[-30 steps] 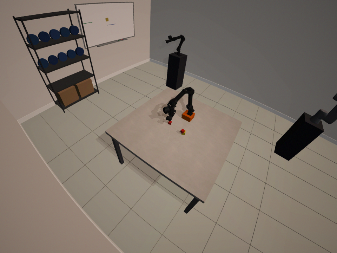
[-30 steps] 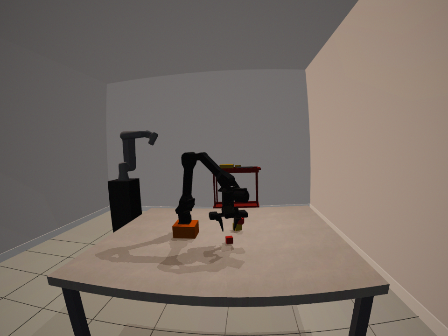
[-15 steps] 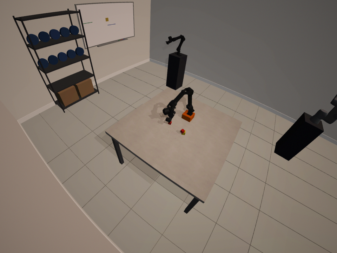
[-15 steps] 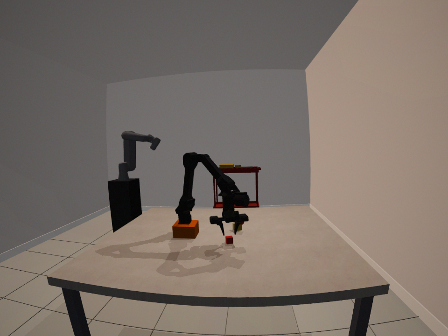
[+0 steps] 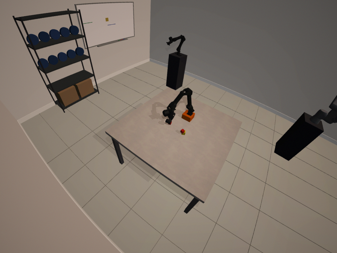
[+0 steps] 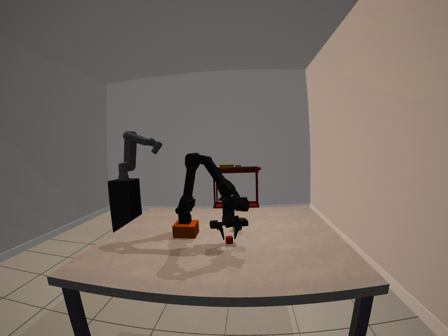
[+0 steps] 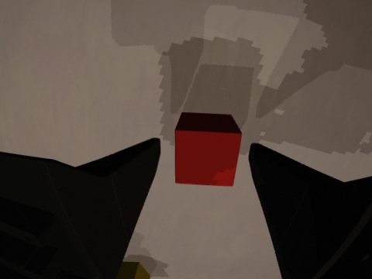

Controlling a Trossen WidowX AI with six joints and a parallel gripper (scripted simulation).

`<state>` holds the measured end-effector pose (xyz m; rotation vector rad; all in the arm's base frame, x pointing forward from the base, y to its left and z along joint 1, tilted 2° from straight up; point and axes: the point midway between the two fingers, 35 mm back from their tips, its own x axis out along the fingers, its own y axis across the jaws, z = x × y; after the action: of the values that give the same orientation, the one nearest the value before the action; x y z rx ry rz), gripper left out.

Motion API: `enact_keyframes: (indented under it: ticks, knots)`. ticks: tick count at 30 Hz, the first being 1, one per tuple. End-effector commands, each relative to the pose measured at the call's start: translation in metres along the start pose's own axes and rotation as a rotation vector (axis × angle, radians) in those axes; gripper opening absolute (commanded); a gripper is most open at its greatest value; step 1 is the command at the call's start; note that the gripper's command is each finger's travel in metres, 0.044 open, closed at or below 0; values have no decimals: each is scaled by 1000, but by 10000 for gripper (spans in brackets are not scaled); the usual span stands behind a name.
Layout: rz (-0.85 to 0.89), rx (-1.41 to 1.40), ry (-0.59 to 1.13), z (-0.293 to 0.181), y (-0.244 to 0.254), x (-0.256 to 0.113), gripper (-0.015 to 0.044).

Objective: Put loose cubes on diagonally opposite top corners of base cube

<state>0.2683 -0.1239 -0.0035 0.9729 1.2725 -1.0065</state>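
One red cube sits on the table. My gripper is open around it, with one fingertip on each side. The wrist view shows a gap between the cube and each finger. The yellow base cube stands on the table a short way off. The other red cube rests on top of the base cube, off to one side. In the exterior view my gripper largely hides that pair. In the wrist view only a corner of the base cube shows.
The orange block under the arm's base stands on the table, near both the cube at my fingers and the base cube. Other arms on black pedestals, a shelf rack and a red cart stand beyond the table.
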Motion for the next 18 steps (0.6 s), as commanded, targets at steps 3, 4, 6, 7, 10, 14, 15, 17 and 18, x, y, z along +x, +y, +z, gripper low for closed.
enact_keyframes:
  ticks: [3, 4, 6, 7, 10, 14, 15, 17, 18]
  knots:
    - [-1, -2, 5, -1, -1, 4, 160]
    - [-1, -2, 5, -1, -1, 4, 134]
    - [-1, -2, 5, -1, -1, 4, 105]
    - [-1, -2, 5, -1, -1, 4, 105]
    - [-1, -2, 5, -1, 0, 2, 105]
    - [-1, -2, 5, 1, 2, -9, 105]
    - [-1, -2, 5, 1, 2, -12, 105]
    - [-1, -2, 5, 2, 3, -18, 105]
    - [-1, -2, 5, 2, 3, -21, 105]
